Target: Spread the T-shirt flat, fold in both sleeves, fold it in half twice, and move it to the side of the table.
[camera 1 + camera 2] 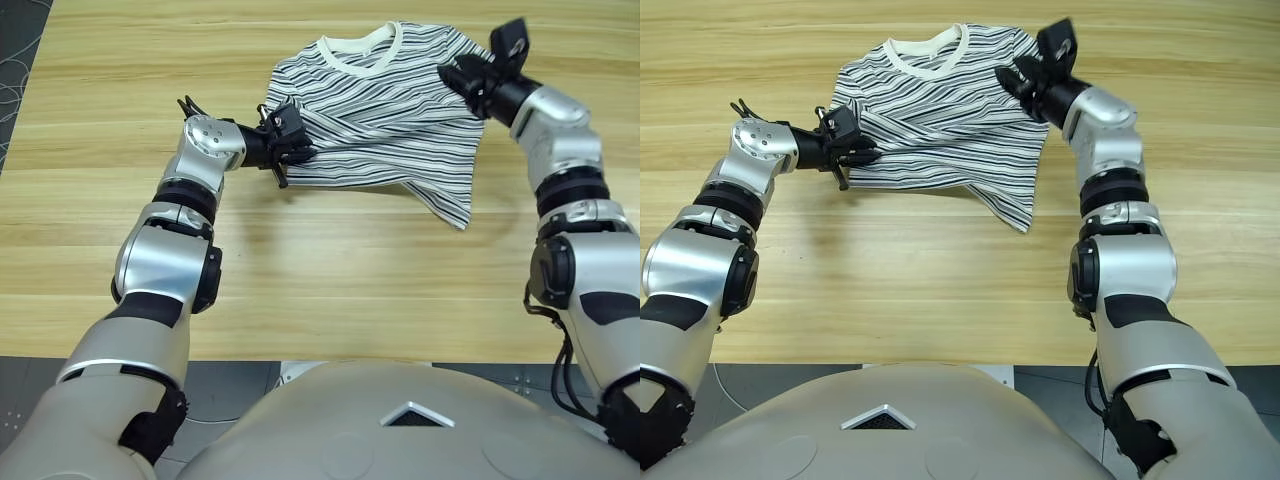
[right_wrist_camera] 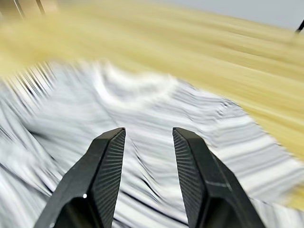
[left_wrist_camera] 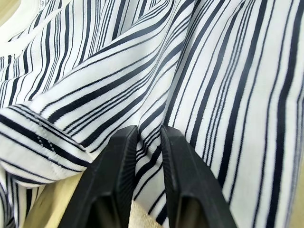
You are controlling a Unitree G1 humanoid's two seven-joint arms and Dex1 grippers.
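Left eye view: the striped T-shirt (image 1: 385,110) lies on the far middle of the wooden bench (image 1: 300,290). Its cream collar (image 1: 362,45) is toward the far side and its hem toward the near side, so its long axis runs near to far. 1 hem corner (image 1: 455,210) juts out to the near right. The left claw (image 1: 290,150) is at the shirt's left edge and the right claw (image 1: 478,62) over its far right shoulder. Dark floor (image 1: 20,60) shows past the bench's far left corner.

Right eye view: the same layout, with the shirt's left edge (image 1: 855,125) bunched at the left claw.

Left wrist view: what the head views cannot settle. The left claw's 2 black fingers (image 3: 118,180) are pressed nearly together, pinching a fold of striped cloth. A bit of bench shows just beneath the fold.

Right wrist view: the right claw's 2 fingers (image 2: 109,166) are spread apart with nothing between them, above the shirt. This view is blurred. The collar lies ahead of the tips, with bare bench beyond it.
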